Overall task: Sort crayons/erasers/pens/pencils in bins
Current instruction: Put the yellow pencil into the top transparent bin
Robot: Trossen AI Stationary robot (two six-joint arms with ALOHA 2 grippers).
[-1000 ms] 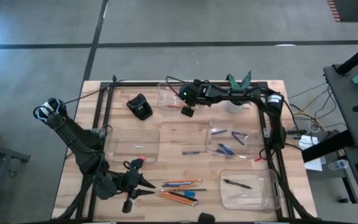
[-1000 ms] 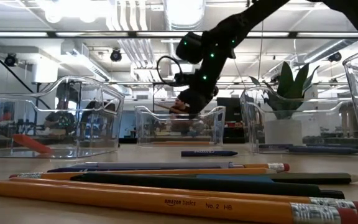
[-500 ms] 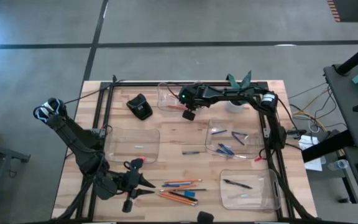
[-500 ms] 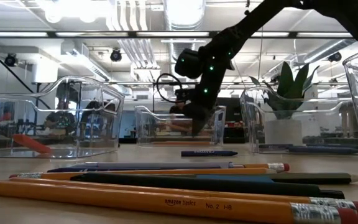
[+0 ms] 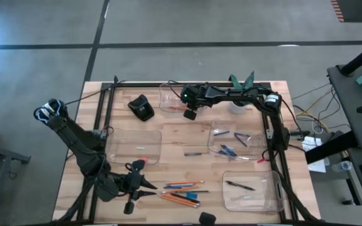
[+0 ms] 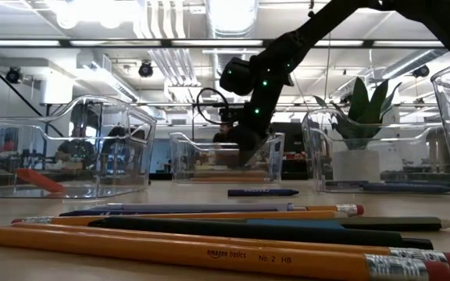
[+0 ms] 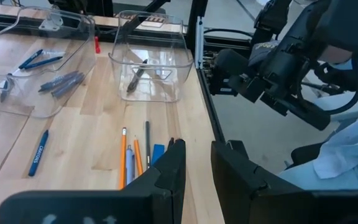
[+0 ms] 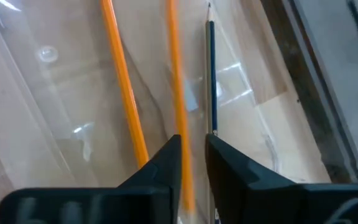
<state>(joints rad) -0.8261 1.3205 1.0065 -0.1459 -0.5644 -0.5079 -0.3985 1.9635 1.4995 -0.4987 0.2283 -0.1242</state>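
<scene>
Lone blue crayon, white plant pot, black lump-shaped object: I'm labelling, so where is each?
Lone blue crayon (image 5: 193,153), high view, mid-stick.
White plant pot (image 6: 355,165), low view, front wall.
Black lump-shaped object (image 5: 142,107), high view, top centre.

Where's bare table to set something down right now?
Free: the bare wood between the black object and the left bin. Crowded: the loose pencils and pens between the left gripper and the front right bin.

both arms are dark, jointed links with black cables looped alongside. the right arm (image 5: 231,94) shows small green lights near its wrist. the left arm (image 5: 80,147) carries a blue-and-white cable coil at its elbow, and its fingers (image 7: 166,180) are matt black, blocky plastic.
</scene>
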